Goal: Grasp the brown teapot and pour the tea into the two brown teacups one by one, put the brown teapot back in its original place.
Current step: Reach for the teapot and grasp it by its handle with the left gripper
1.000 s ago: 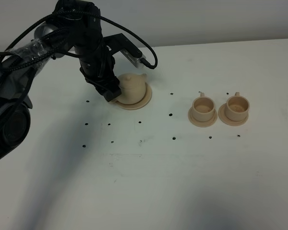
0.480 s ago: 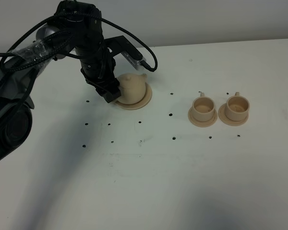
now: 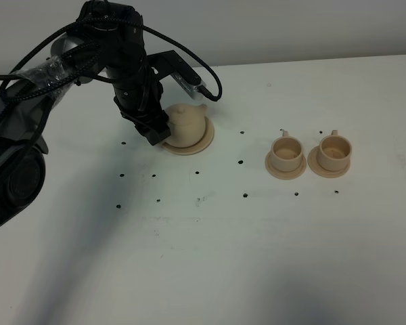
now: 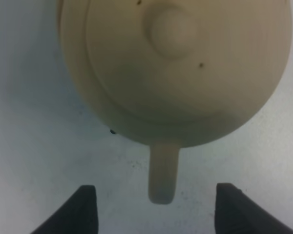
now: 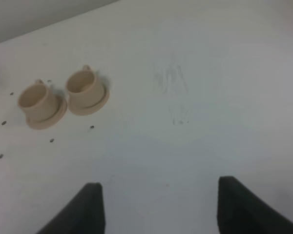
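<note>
Left gripper (image 4: 161, 213): jaws wide apart, holding nothing, low beside the brown teapot (image 4: 176, 68). The loop handle (image 4: 162, 173) points edge-on straight into the gap, its tip seemingly just between the fingertips. The pot sits lidded on its wide saucer (image 3: 204, 143), well left of the two brown teacups (image 3: 286, 153), and the right gripper (image 5: 156, 207), also spread, is much farther off. From above the arm masks the handle, the spout is out of the wrist view, and the tea is hidden under the lid.
</note>
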Controlling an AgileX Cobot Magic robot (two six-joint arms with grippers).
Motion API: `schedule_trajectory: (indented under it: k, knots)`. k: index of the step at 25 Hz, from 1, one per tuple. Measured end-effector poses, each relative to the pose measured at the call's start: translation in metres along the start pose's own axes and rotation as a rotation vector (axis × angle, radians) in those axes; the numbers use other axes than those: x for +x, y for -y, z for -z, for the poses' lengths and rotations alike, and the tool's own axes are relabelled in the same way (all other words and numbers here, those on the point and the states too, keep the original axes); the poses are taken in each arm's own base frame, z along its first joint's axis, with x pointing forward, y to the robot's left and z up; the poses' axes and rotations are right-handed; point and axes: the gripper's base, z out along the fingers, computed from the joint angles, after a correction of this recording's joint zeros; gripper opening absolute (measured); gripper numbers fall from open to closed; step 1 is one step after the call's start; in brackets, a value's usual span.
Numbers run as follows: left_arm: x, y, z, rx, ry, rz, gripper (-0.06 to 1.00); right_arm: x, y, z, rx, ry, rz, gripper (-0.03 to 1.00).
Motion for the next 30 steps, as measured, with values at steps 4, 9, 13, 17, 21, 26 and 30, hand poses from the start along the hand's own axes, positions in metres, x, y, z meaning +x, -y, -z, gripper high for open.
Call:
schedule_trajectory:
  k: [4, 9, 13, 17, 21, 26, 30]
  knots:
    - [-0.0004, 0.0006, 0.0000, 0.006, 0.004, 0.002, 0.53, -0.0001, 0.0000, 0.0000, 0.000, 0.001, 0.000, 0.49]
    - [-0.0008, 0.0011, 0.0000, 0.012, 0.009, -0.009, 0.53, -0.0001, 0.0000, 0.0000, 0.000, 0.001, 0.000, 0.49]
    - [-0.0011, 0.0009, 0.0000, 0.010, 0.013, -0.015, 0.53, -0.0001, 0.0000, 0.0000, 0.000, 0.001, 0.000, 0.49]
    - [-0.0033, -0.0004, 0.0001, -0.004, 0.036, -0.026, 0.53, -0.0001, 0.0000, 0.0000, 0.000, 0.001, 0.000, 0.49]
    - [-0.0052, -0.0016, 0.0002, -0.018, 0.057, -0.037, 0.53, -0.0001, 0.0000, 0.0000, 0.000, 0.001, 0.000, 0.49]
    - [-0.0076, -0.0017, 0.0003, -0.020, 0.083, -0.037, 0.53, -0.0001, 0.0000, 0.0000, 0.000, 0.001, 0.000, 0.49]
    - [-0.0090, -0.0007, -0.0029, -0.007, 0.092, -0.037, 0.53, -0.0001, 0.0000, 0.0000, 0.000, 0.001, 0.000, 0.49]
